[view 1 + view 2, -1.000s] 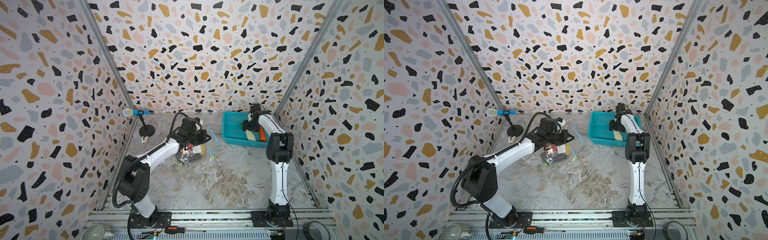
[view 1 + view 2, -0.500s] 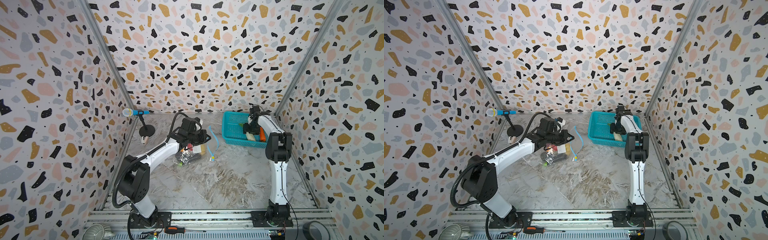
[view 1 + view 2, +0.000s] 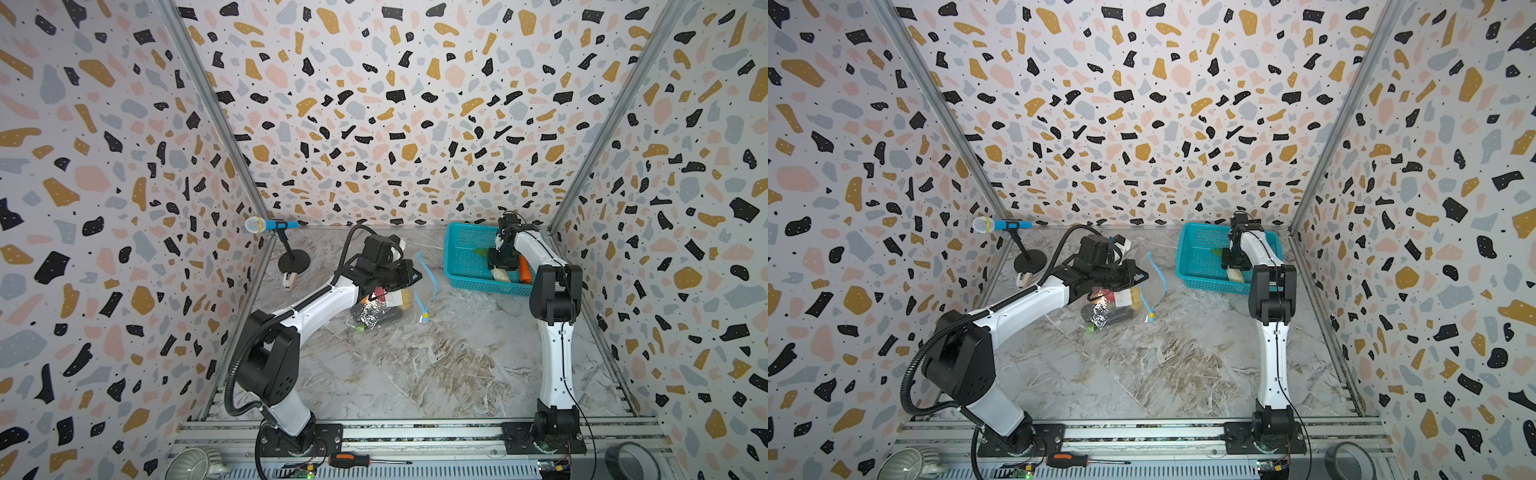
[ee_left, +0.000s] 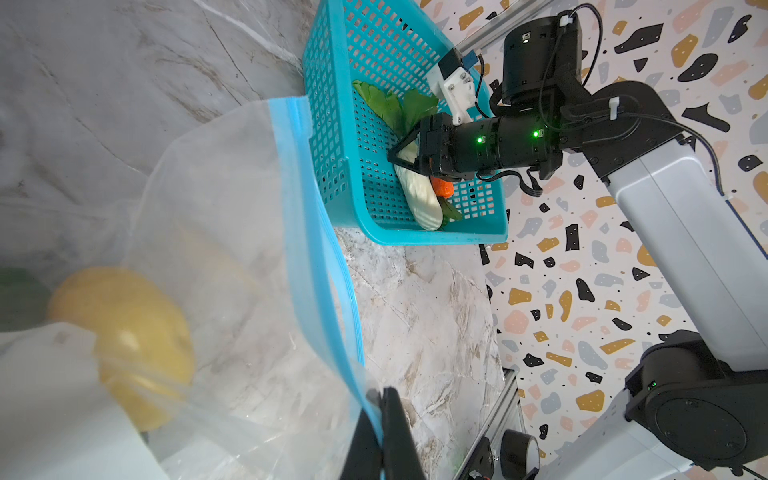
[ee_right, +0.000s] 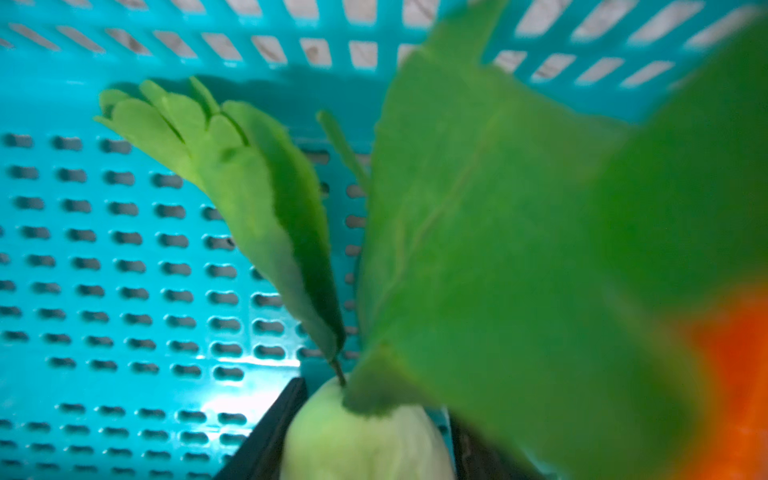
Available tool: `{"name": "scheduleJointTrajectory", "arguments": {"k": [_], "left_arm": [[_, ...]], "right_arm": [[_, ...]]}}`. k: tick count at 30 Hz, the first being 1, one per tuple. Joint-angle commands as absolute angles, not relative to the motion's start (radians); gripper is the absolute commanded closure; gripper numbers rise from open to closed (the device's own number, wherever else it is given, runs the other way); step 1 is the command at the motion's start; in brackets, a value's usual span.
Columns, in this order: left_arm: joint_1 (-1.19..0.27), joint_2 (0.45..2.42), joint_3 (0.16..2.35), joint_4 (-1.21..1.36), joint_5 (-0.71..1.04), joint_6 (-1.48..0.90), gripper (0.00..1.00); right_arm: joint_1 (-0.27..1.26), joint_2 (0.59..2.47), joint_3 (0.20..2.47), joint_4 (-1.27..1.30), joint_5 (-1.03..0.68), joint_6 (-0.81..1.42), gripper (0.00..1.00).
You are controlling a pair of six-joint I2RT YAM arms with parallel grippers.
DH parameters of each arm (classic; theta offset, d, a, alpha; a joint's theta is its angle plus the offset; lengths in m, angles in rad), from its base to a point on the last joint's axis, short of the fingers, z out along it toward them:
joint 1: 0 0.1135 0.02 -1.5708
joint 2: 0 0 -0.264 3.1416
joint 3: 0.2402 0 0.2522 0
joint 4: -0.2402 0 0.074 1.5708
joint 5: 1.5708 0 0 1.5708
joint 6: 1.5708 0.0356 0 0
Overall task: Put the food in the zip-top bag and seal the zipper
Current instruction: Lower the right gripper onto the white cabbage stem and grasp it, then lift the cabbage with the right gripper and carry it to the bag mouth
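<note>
The zip-top bag [image 3: 376, 309] [image 3: 1113, 305] lies mid-table with several food pieces inside, among them a yellow piece [image 4: 124, 324]. My left gripper [image 3: 415, 275] [image 4: 380, 395] is shut on the blue zipper [image 4: 316, 232] [image 3: 432, 282] and holds the mouth edge up. The yellow slider [image 3: 424, 319] hangs at the zipper's near end. My right gripper [image 3: 496, 266] [image 4: 392, 156] [image 5: 370, 415] reaches into the teal basket [image 3: 465, 249] [image 4: 332, 124]. Its fingers press both sides of a white cabbage-like piece [image 4: 417, 193] [image 5: 357, 440] with green leaves [image 5: 257, 199]. An orange carrot [image 3: 524, 268] [image 4: 442, 188] lies beside it.
A microphone on a stand [image 3: 270, 225] is at the back left. On the front rail lie a screwdriver [image 3: 349, 460], a tape roll [image 3: 631, 461] and a bowl [image 3: 195, 465]. Patterned walls close in three sides.
The right gripper's jaws have narrowed onto the white piece inside the basket. The left arm still holds the zipper in the same place.
</note>
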State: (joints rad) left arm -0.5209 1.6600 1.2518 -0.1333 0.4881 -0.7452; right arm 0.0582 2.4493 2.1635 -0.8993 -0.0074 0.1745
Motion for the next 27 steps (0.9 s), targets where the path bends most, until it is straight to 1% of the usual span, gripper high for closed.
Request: {"name": "scheduleJointTrajectory", "arguments": {"k": [1,5,8,15,18,21,24,27], "left_arm": [[-0.518,1.636,1.236,-0.107,0.483,-0.747,1.0],[-0.517,1.635,1.234,-0.107,0.482,-0.747,1.0],[-0.517,1.634,1.234,-0.109,0.479,-0.748,1.0],[-0.517,1.644,1.244,-0.112,0.48,-0.758,1.0],[-0.517,1.654,1.25,-0.107,0.488,-0.767,1.0],[-0.517,1.661,1.254,-0.098,0.491,-0.78,1.0],[-0.517,1.667,1.268,-0.092,0.497,-0.794,1.0],[-0.516,1.669,1.284,-0.095,0.494,-0.803,1.0]], "right_arm": [[0.057,2.435,2.196,-0.931,-0.009,0.183,0.48],[0.052,2.416,2.194,-0.92,-0.046,0.194,0.5],[0.049,2.38,2.178,-0.886,-0.108,0.209,0.51],[0.049,2.214,2.048,-0.686,-0.246,0.267,0.52],[0.051,2.127,1.956,-0.567,-0.312,0.305,0.52],[0.058,2.062,1.892,-0.474,-0.367,0.351,0.54],[0.086,2.012,1.87,-0.41,-0.365,0.405,0.56],[0.126,1.925,1.769,-0.265,-0.343,0.496,0.56]]}}
